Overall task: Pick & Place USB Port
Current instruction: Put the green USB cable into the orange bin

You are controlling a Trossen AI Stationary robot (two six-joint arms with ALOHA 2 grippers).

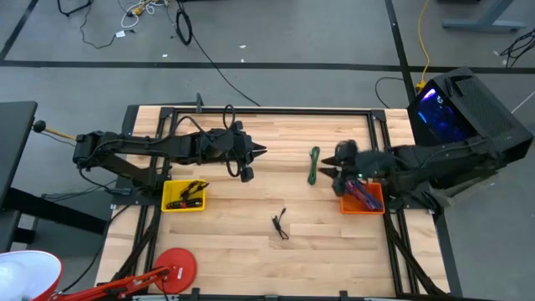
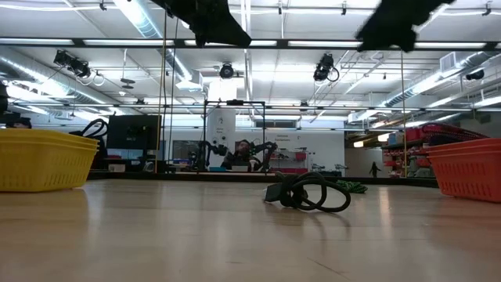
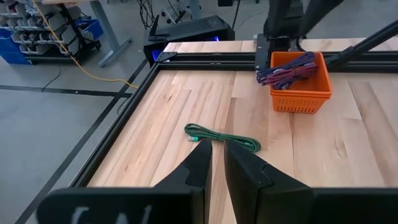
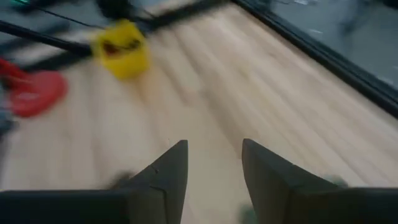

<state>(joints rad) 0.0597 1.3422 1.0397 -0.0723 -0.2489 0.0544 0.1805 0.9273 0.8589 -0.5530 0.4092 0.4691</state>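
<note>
On the left, a yellow basket (image 1: pixel 184 197) with bits inside sits at the table's (image 1: pixel 234 251) near-left side. The left hand (image 1: pixel 261 152) hovers mid-table, fingers nearly closed, holding nothing. A small black cable (image 1: pixel 280 226) lies loose toward the front centre, coiled in a knot; it is probably light and floppy, best pinched at the bunched middle. A green cable (image 1: pixel 313 165) lies further right. The right hand (image 1: pixel 324 170) hangs beside it, fingers moderately apart, near the orange basket (image 1: pixel 362 201).
</note>
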